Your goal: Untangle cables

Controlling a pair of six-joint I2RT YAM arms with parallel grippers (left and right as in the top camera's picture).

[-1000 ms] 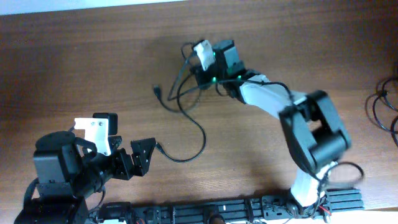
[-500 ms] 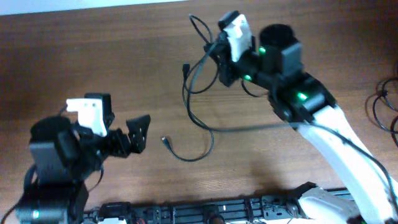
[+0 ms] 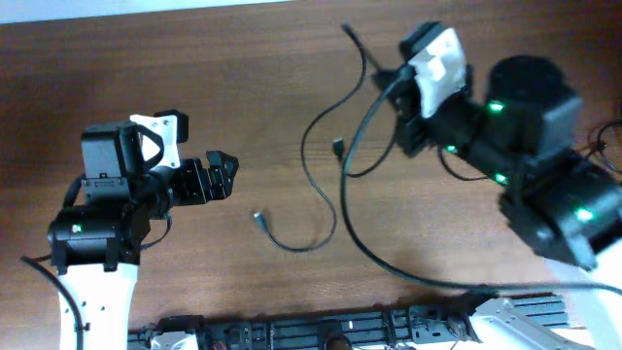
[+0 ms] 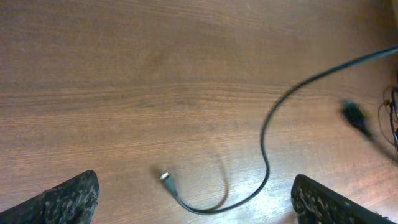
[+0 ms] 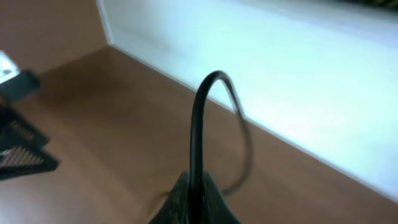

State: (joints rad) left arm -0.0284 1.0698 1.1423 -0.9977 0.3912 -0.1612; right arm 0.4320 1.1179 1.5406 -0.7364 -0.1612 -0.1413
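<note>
Thin black cables (image 3: 321,190) hang from my raised right gripper (image 3: 400,109) and trail down onto the wooden table. One end with a small plug (image 3: 259,219) lies on the table; another plug (image 3: 338,148) dangles in the air. My right gripper (image 5: 194,199) is shut on a cable (image 5: 198,130) that arcs up out of its fingers. My left gripper (image 3: 222,175) is open and empty, hovering left of the cable end. In the left wrist view the plug (image 4: 164,177) and its curved cord (image 4: 264,155) lie between the open fingers (image 4: 196,200).
A separate bundle of black wires (image 3: 598,165) lies at the table's right edge. A black rail (image 3: 340,331) runs along the front edge. A white wall (image 5: 280,68) borders the table's far side.
My right gripper has lifted and swung right with the cables, pulling them up and stretching them out. My left arm has lowered and moved slightly forward. The plug end on the table stayed put.
</note>
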